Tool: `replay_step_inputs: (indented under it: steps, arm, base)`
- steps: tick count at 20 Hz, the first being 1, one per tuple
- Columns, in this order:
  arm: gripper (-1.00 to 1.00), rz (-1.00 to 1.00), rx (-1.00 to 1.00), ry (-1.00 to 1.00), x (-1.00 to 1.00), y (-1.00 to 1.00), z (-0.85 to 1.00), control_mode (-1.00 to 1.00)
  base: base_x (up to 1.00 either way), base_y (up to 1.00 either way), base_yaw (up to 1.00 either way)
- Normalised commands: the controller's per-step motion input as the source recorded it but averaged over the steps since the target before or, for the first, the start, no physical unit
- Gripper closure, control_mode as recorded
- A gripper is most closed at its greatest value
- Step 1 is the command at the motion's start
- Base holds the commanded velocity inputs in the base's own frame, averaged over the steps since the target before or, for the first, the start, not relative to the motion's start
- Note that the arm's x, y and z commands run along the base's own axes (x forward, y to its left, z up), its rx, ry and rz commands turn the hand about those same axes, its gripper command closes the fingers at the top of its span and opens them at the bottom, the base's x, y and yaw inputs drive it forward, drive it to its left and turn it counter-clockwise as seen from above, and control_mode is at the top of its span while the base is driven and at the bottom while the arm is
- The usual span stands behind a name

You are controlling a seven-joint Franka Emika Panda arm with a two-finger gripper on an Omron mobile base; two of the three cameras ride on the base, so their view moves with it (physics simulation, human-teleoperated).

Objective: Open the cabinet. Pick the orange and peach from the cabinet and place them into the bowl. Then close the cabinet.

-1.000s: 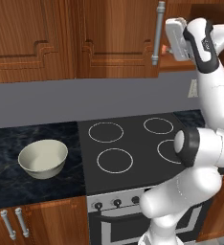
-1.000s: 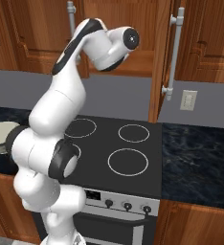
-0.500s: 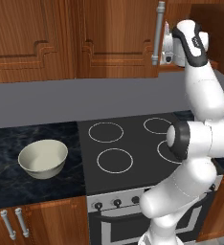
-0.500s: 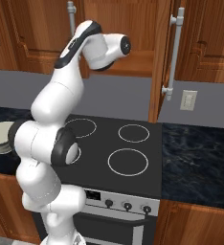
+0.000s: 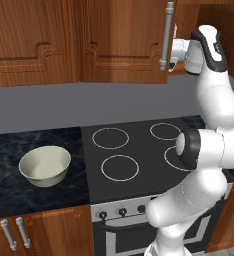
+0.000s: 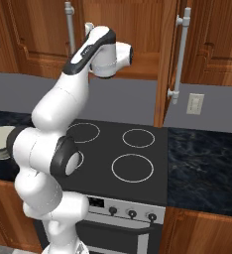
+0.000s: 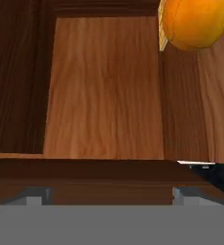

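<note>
A rendered home kitchen.
A black stove [image 5: 139, 150] with four burner rings sits in a dark marble counter [image 5: 19, 150], wooden cabinets [image 5: 49, 40] above and below, oven knobs [image 6: 132, 213] in front, a bowl [image 5: 44, 165] beside.

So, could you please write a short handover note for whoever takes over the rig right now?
Gripper: raised at the cabinet opening, pointing inside; the hand view shows nothing between the fingertips, but whether it is open or shut cannot be told.
Things: the right cabinet door is swung open, while the left door looks slightly ajar. The orange lies inside the cabinet, at the top right of the hand view. The peach cannot be placed from these pictures. The bowl sits empty on the counter left of the stove.
Done: cabinet partly opened.
Left: pick the orange and the peach, place both in the bowl, close the cabinet.
</note>
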Motion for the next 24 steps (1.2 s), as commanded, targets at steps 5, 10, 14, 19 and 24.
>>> replay_step_inputs:
  steps: [5,10,14,19,24]
  arm:
    - [-1.0,0.23,0.18,0.09,-1.0,0.92,0.25,-1.0]
    - [-1.0,0.19,0.06,0.06,-1.0,1.0,0.05,-1.0]
    - [-1.0,0.18,0.01,0.05,-1.0,1.0,0.01,-1.0]
    - [-1.0,0.07,-0.02,0.01,-0.61,1.0,0.0,-1.0]
    - [-1.0,-0.01,-0.09,0.0,-0.12,1.0,0.0,-1.0]
  base:
    - [0.0,0.0,0.0]
    - [0.0,0.0,0.0]
    - [0.0,0.0,0.0]
    - [0.0,0.0,0.0]
    - [0.0,0.0,0.0]
